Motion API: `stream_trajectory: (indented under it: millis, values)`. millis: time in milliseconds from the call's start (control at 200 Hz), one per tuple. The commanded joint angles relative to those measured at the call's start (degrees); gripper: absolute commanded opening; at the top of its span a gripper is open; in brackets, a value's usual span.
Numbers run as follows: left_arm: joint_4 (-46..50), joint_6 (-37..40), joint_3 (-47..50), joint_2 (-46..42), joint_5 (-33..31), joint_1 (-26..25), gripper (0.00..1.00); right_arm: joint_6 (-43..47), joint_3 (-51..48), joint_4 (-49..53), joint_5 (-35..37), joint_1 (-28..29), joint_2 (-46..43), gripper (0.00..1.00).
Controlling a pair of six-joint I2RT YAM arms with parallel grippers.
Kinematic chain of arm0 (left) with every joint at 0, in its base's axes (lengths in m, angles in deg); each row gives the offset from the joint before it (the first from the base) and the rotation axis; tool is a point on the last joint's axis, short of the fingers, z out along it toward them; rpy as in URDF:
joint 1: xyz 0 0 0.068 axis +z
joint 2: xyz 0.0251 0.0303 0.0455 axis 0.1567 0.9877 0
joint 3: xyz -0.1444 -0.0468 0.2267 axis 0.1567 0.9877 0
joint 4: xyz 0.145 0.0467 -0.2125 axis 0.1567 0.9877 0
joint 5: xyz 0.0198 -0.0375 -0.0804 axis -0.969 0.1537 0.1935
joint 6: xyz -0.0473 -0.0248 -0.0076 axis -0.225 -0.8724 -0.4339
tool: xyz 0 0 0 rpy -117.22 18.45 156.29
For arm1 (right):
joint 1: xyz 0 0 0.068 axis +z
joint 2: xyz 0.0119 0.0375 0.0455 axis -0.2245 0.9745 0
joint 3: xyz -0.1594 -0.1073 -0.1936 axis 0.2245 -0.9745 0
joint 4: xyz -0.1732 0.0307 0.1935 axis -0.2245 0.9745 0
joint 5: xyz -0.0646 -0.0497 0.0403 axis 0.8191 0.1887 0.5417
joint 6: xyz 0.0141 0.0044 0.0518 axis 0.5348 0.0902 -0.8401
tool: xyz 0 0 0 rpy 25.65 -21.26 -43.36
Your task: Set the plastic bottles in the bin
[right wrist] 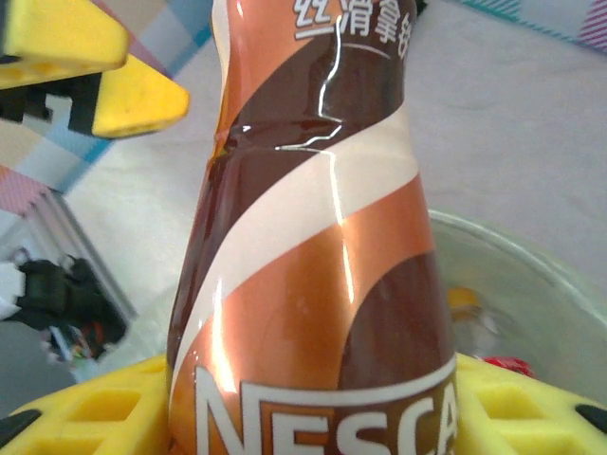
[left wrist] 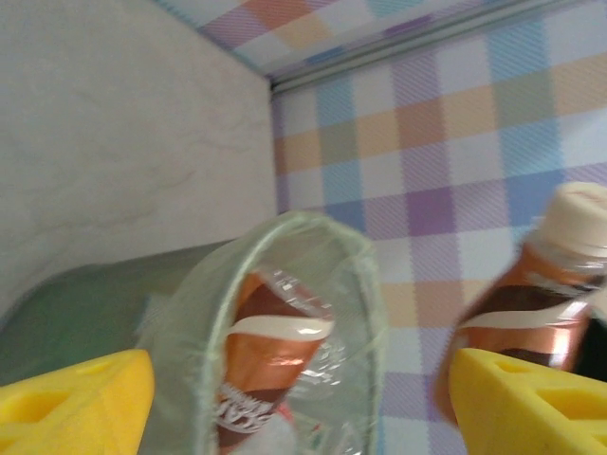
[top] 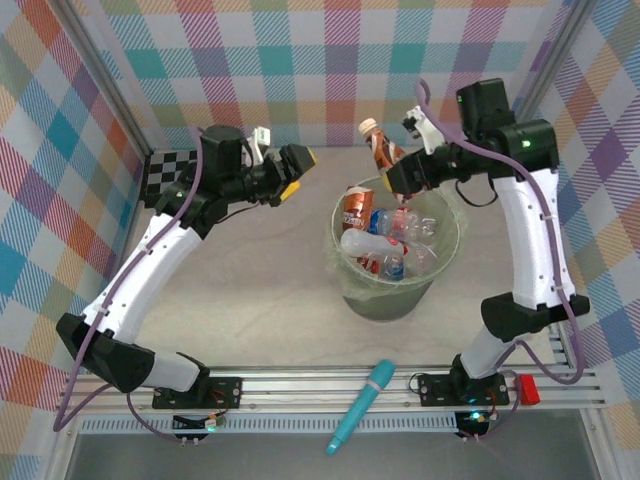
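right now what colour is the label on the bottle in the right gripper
Bottle label: copper, dark brown, white swirl; best in right wrist view.

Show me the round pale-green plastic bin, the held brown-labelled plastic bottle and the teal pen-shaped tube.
round pale-green plastic bin [top: 386, 300]: top view, front wall
held brown-labelled plastic bottle [top: 381, 150]: top view, label
teal pen-shaped tube [top: 361, 407]: top view, mid-barrel

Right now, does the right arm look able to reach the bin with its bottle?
Probably yes: the right end effector grips the bottle just beyond the bin at its far rim, nothing in between.
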Motion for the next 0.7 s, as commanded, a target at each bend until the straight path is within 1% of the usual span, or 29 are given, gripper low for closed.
stream_trajectory:
  millis: [0, 115, 185, 290, 340, 470, 695]
  values:
    - [7.8, 5.2, 0.4, 1.4, 0.6, -1.5, 0.78, 12.9, 0.0, 5.0, 4.0, -0.7, -1.6, 0.28]
    - [9.4, 6.3, 1.6, 2.1, 0.3, -3.1, 0.75, 18.6, 0.3, 6.5, 10.1, -0.7, -1.9, 0.25]
    - [10.7, 7.3, 2.0, 2.8, -0.1, -4.2, 0.74, 20.8, -0.2, 6.5, 15.6, -0.7, -2.0, 0.24]
    - [11.4, 8.1, 2.4, 3.6, -0.7, -5.0, 0.73, 25.0, -4.1, 5.2, 24.7, -0.7, -3.2, 0.24]
    - [11.3, 8.1, 2.6, 3.9, -0.7, -5.0, 0.72, 27.9, -7.2, 3.5, 27.3, -0.7, -4.6, 0.24]
    - [11.0, 8.1, 2.8, 4.7, -0.3, -5.2, 0.71, 33.2, -14.2, -1.2, 29.7, -0.5, -7.5, 0.22]
    - [10.4, 7.5, 2.7, 5.4, -0.7, -5.5, 0.69, 34.7, -17.0, -1.5, 32.1, 0.5, -5.5, 0.22]
